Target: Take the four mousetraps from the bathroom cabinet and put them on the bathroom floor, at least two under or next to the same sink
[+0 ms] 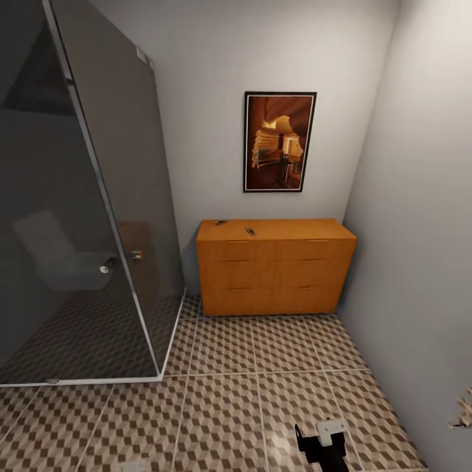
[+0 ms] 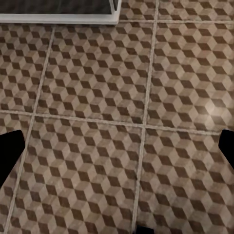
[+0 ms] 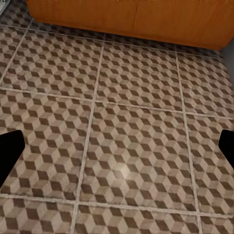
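Observation:
The orange-brown cabinet (image 1: 275, 269) stands against the far wall, all its drawers closed, and its lower front edge (image 3: 131, 19) appears in the right wrist view. Two small flat mousetraps (image 1: 250, 231) (image 1: 221, 223) lie on its top, too small for detail. Cube-patterned bathroom floor (image 1: 249, 380) stretches from me to the cabinet. My right gripper (image 1: 321, 449) hangs low over the tiles near me; in its wrist view the right gripper (image 3: 117, 151) is open and holds nothing. The left gripper (image 2: 117, 151) is open too, over bare floor (image 2: 97, 161).
A dark glass shower enclosure (image 1: 85, 216) with a white base rim (image 1: 98, 379) (image 2: 58, 19) takes up the left side. Grey walls close in the right side (image 1: 419, 229) and the back, where a framed picture (image 1: 280, 141) hangs. A pale ragged thing (image 1: 463, 410) pokes in at the right edge.

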Robot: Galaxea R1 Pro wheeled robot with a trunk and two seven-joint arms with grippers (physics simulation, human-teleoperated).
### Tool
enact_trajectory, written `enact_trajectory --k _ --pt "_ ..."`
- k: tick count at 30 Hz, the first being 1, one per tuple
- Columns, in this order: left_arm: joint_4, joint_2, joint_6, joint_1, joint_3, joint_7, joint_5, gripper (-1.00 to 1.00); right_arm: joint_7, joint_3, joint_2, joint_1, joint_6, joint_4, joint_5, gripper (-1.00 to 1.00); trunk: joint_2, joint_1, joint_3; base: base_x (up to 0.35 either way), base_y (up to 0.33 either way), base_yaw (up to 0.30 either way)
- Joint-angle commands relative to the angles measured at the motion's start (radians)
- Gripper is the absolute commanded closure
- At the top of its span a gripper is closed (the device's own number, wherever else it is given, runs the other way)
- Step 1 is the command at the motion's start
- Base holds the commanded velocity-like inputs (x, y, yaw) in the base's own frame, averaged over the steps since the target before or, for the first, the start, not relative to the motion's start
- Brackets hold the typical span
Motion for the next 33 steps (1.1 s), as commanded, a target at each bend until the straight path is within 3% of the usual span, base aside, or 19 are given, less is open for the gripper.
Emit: enact_trajectory --k 1,33 --pt "0.003 -0.001 -0.005 -0.002 -0.008 0.002 0.005 -1.0 -0.004 0.009 0.0 -0.001 -0.003 0.001 -0.007 -1.0 -0.002 0.001 -0.002 0.198 0.0 0.0" --pt "0.003 0.0 -0.005 -0.002 -0.009 0.002 0.005 -1.0 -0.004 0.009 0.0 -0.001 -0.001 0.001 -0.007 -1.0 -0.002 0.001 -0.002 0.187 0.0 0.0"
